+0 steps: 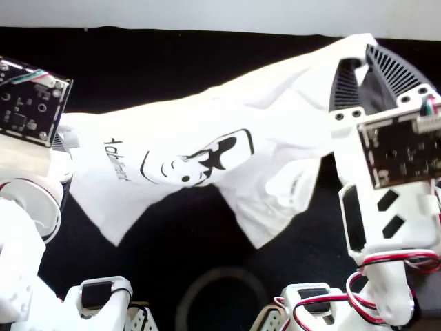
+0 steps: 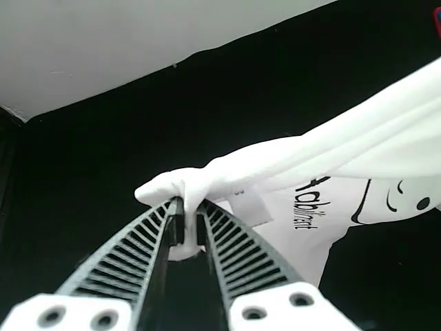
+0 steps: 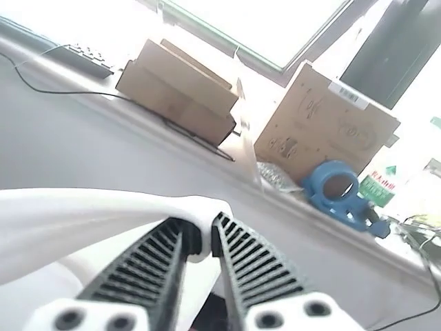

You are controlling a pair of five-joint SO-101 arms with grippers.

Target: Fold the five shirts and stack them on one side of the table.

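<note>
One white shirt [image 1: 207, 148] w/ a black cartoon face and black lettering hangs stretched between the two hands, held up over the black counter [image 1: 172, 62]. At one end the left hand [image 2: 187, 207] has its ribbed black fingers [image 2: 131, 255] pinched nearly together on a bunched edge of the fabric, w/ a small white label [image 2: 251, 207] just beside the grip. At the opposite end the right hand [image 3: 204, 231] is likewise narrow, clamped on a rolled fold of the same shirt.

In the high view the cloth runs from the left arm at the left edge across to the right arm at upper right, so the right end sits nearer the counter's far edge. The middle sags. Two loose corners droop toward the near side, one below the lettering and one below the face print. The print faces the high camera.

Behind the right hand, along a ledge by a window: cardboard boxes [image 3: 179, 89], a thin wooden board [image 3: 324, 127], a blue tape holder [image 3: 337, 193] and a keyboard [image 3: 89, 58].
</note>
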